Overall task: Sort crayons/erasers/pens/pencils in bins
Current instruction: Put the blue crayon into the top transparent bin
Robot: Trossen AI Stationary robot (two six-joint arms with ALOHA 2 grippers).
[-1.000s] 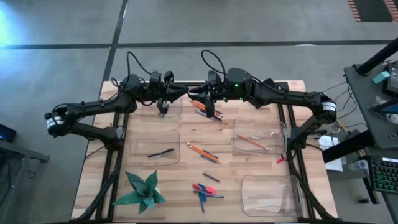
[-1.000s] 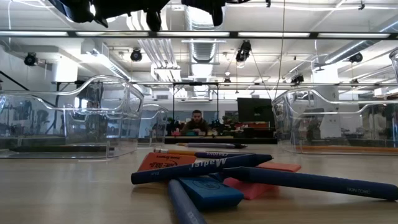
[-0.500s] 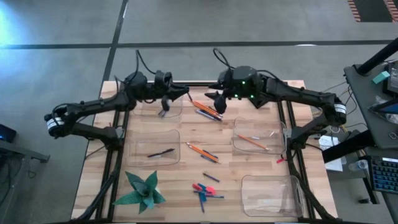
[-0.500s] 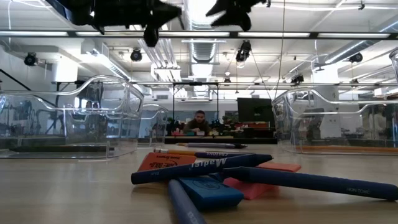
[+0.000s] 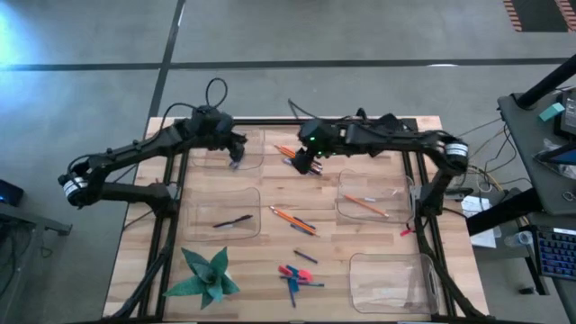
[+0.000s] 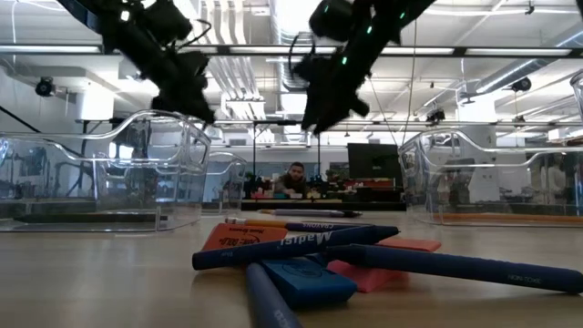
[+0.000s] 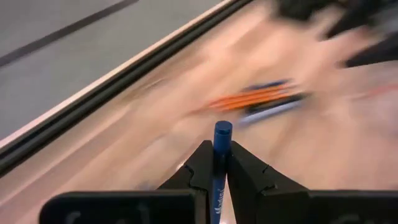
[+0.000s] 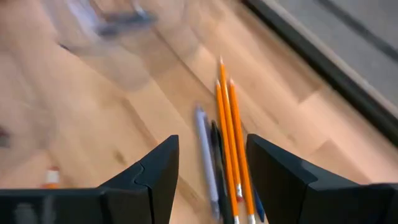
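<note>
Looking down, high view: my left hand (image 5: 236,151) sits over the far-left bin (image 5: 229,155) of the four, clamped on a blue pen (image 5: 234,160) whose lower end dips toward that bin. My right hand (image 5: 302,165) hovers over the mixed pile of pencils (image 5: 290,153) and pens lying just beside that bin, toward the table's (image 5: 360,270) middle.
Other stock, high view: one pencil lies in the right-hand bin (image 5: 369,205); a dark pen lies in the bin (image 5: 225,219) on the near side of the far-left bin; two loose pencils (image 5: 292,219) and the erasers (image 5: 290,272) lie well nearer the table's front edge.
Low view: erasers (image 6: 301,278) and blue pens fill the foreground on the table; both arms hang above, far back near the far-left bin. A person sits in the room beyond.
Left wrist view: fingers (image 7: 199,171) clenched on the blue pen (image 7: 221,158), which stands up between them.
Right wrist view: my right hand (image 8: 208,165) is part open, with nothing in it. Three orange pencils (image 8: 233,149) and two darker pens lie side by side, their long axis running straight ahead through the gap.
Key relation: the sticks lie along the fingers, not across them, so I judge the wrist needs no quarter turn before closing. The right arm is clearly the nearer one.
</note>
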